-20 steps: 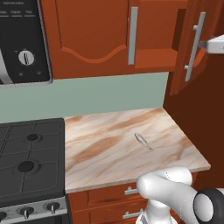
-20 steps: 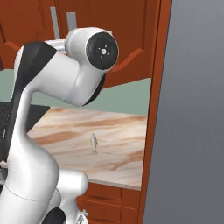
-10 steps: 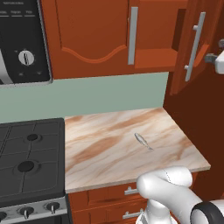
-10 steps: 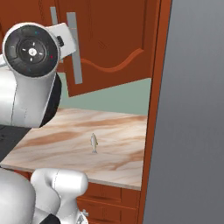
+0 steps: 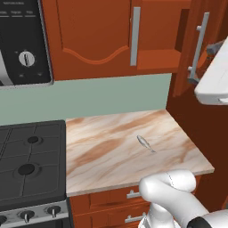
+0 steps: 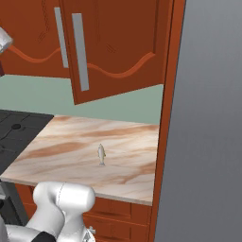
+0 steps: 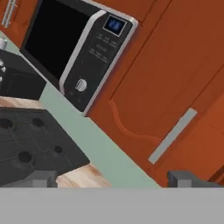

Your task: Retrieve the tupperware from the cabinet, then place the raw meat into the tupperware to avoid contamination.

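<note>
gripper [image 7: 113, 179]: jaws spread wide, nothing between them; fingertips [image 7: 43, 178] low in the hand view, pointing at the cabinet front
hand aim: left door [image 7: 168, 83] of the cabinet [image 5: 133, 35], its grey bar handle [image 7: 172, 136] just above the tips, microwave [image 7: 76, 52] beside it
right door [image 5: 198, 49]: swung open with its handle [image 5: 199, 48] facing out, arm link close beside it in the left base view
tupperware: can't spot it; judged to be on the shelf inside, interior hidden
raw meat [image 5: 144, 142]: lying flat on the marble counter [image 5: 102, 151], toward the right half, well apart from the stove [image 5: 29, 164]; same sliver seen in the right base view [image 6: 101, 154]
meat handling: likely light, thin, slippery; pinch across the middle of the body, not the tapered ends; low profile means tips must get right down to the counter
tupperware handling: probably light, rigid, smooth plastic; grip across one rim wall or the short sides, keep level
step: judged to be door opening/reach into cabinet, box not retrieved yet
risk: sliver could skid away when the jaws close
</note>
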